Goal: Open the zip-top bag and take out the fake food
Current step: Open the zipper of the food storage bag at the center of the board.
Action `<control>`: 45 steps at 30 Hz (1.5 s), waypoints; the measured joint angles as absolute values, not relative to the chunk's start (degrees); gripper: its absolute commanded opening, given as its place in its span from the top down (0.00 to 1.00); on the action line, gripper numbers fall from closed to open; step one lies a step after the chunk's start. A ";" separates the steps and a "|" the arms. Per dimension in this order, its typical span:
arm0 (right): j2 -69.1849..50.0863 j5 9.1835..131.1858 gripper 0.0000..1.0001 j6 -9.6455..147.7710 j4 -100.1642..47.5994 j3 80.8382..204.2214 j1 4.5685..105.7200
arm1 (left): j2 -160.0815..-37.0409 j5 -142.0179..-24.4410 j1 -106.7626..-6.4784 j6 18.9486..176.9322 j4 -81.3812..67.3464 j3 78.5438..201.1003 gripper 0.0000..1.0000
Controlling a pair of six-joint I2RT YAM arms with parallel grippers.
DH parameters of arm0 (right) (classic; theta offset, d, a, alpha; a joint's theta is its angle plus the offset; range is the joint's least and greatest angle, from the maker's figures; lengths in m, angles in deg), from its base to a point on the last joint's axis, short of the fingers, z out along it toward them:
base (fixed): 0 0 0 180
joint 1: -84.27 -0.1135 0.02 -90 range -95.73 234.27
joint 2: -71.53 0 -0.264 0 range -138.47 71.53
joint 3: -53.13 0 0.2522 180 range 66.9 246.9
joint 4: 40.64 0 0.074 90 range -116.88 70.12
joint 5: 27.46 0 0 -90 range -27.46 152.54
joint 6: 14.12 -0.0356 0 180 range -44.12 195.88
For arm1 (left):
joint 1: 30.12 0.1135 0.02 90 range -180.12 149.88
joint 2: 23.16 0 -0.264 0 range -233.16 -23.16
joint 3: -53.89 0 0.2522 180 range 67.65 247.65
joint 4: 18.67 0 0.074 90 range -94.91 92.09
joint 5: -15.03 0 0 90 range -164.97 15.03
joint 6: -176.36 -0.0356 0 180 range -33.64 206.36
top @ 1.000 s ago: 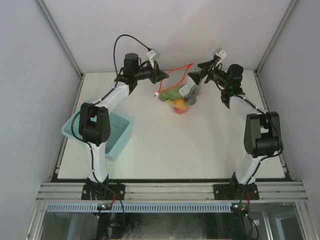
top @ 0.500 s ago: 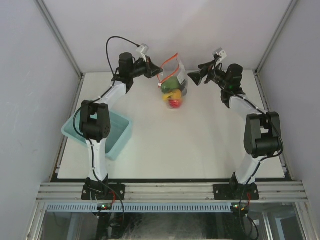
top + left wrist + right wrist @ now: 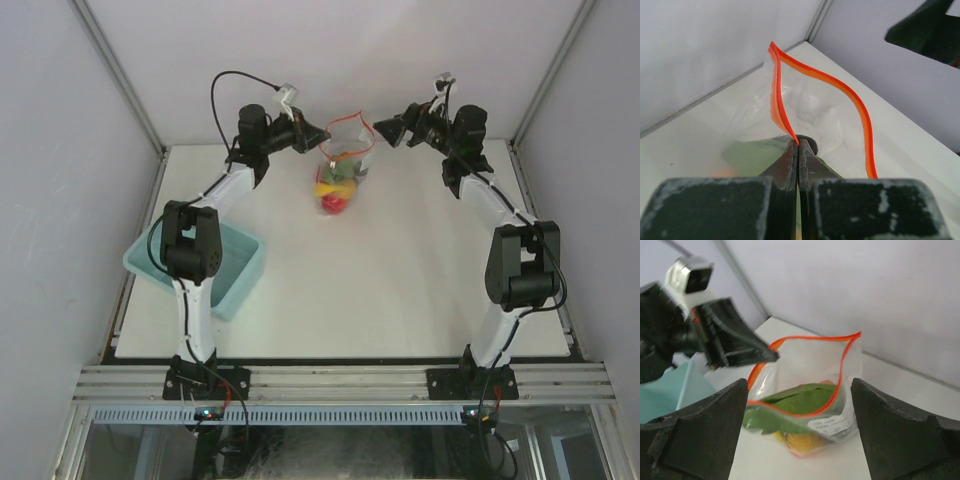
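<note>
The bag (image 3: 343,160) hangs by the counter's (image 3: 400,270) far edge, mouth gaping. The left hand (image 3: 798,145) is clenched on its orange strip (image 3: 840,85). The right hand (image 3: 380,127) is spread beside the opposite lip, grasping nothing. The film looks soft and slippery, so that stiffer strip seems the best hold. The toy food (image 3: 335,195) sags at the bottom.

White table (image 3: 400,290) boxed in by pale grey walls (image 3: 50,200), metal posts (image 3: 118,75) in the back corners, an aluminium rail (image 3: 340,381) along its near edge
</note>
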State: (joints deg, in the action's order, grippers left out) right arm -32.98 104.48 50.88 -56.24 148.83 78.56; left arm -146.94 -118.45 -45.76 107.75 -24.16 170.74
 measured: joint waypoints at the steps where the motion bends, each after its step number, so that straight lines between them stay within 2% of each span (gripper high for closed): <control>1: -33.15 102.73 0.17 50.75 -53.47 149.96 78.49 | -146.94 -118.69 -46.00 107.70 -24.18 170.74 1.00; 9: -38.90 91.36 0.30 51.71 -34.60 162.60 76.89 | -146.94 -120.49 -47.90 107.16 -24.88 170.74 1.00; 25: -49.41 84.21 0.32 64.15 -2.15 184.10 71.69 | -146.94 -120.59 -48.36 107.20 -25.38 170.74 1.00; 31: -52.19 80.43 0.50 68.09 6.16 191.45 70.36 | -146.94 -120.16 -48.36 107.20 -25.38 170.74 1.00; 39: -56.12 75.08 0.52 71.06 14.86 195.43 69.90 | -146.94 -119.83 -48.36 107.20 -25.38 170.74 1.00; 40: -56.26 74.88 0.56 71.19 15.40 195.43 69.90 | -146.94 -119.70 -48.36 107.20 -25.38 170.74 1.00; 41: -56.32 74.62 0.64 71.43 16.19 195.45 69.94 | -146.94 -119.61 -48.36 107.20 -25.38 170.74 1.00; 43: -56.32 74.34 0.88 72.02 17.46 195.56 69.94 | -146.94 -119.44 -48.36 107.22 -25.38 170.74 1.00; 44: -56.32 74.16 0.96 72.26 17.90 195.73 69.99 | -146.94 -119.22 -48.36 107.20 -25.38 170.74 1.00; 45: -56.32 74.03 1.00 72.46 18.18 195.88 70.01 | -146.94 -119.06 -48.36 107.20 -25.38 170.74 1.00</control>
